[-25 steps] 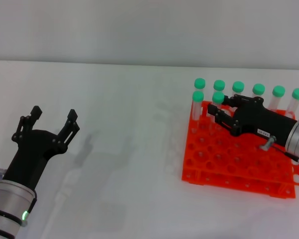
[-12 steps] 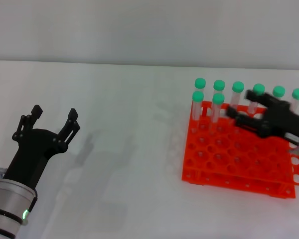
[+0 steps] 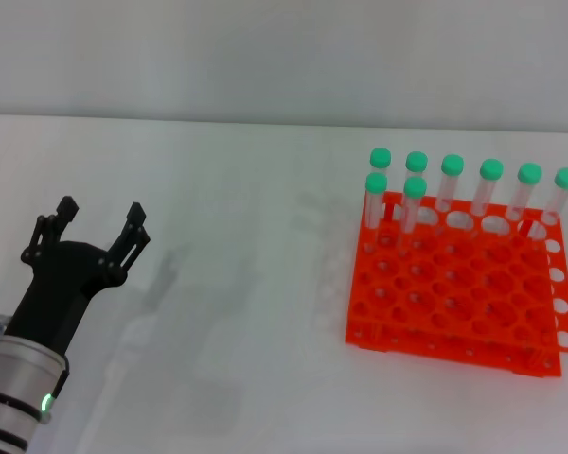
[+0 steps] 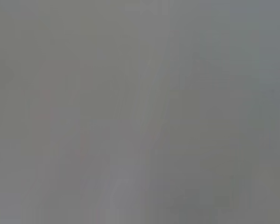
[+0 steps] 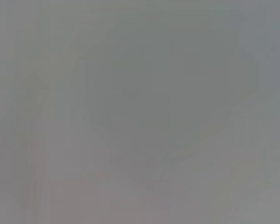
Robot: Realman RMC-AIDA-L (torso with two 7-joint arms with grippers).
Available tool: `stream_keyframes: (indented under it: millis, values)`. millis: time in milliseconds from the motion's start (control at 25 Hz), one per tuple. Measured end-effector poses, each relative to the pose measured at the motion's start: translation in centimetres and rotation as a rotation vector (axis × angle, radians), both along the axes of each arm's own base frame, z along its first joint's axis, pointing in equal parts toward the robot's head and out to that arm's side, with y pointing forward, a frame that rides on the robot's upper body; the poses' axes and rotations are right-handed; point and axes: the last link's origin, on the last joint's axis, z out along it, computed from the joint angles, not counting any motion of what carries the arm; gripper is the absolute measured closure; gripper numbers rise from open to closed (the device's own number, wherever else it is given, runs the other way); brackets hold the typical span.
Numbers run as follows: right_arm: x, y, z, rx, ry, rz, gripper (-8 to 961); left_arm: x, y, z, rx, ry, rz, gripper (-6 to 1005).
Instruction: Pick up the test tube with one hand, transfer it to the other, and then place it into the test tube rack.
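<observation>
The orange two-tier test tube rack (image 3: 454, 293) stands on the white table at the right of the head view. Several green-capped clear test tubes stand upright in its far rows; one (image 3: 412, 210) stands in the second row beside another at the rack's left end. My left gripper (image 3: 97, 222) is open and empty, hovering over the table at the lower left, far from the rack. My right gripper is out of view. Both wrist views show only flat grey.
The white table (image 3: 246, 284) stretches between my left gripper and the rack. A pale wall runs along the table's far edge. Most holes in the rack's near rows hold nothing.
My right gripper was over the rack beside the second-row tube, drew back to the right, and has now left the view. That tube stays standing in the rack. My left gripper has barely moved.
</observation>
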Motion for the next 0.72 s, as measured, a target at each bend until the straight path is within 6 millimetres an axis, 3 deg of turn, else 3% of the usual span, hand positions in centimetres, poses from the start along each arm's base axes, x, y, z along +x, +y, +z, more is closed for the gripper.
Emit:
stream_keyframes:
  millis: [120,240,720]
  values:
    - [2.4,-1.7,1.3,0.165,-0.007,-0.141,138,0.4,0.6,0.1,0.000,0.005,-0.015,111]
    - [3.6,-2.8,1.6,0.286,-0.021,-0.243,137,0.7,1.0,0.1,0.001,0.004,-0.024,111]
    - [3.3,-2.4,1.2,0.281,-0.046,-0.247,130,0.2,2.6,1.5,0.066,-0.156,0.059,111]
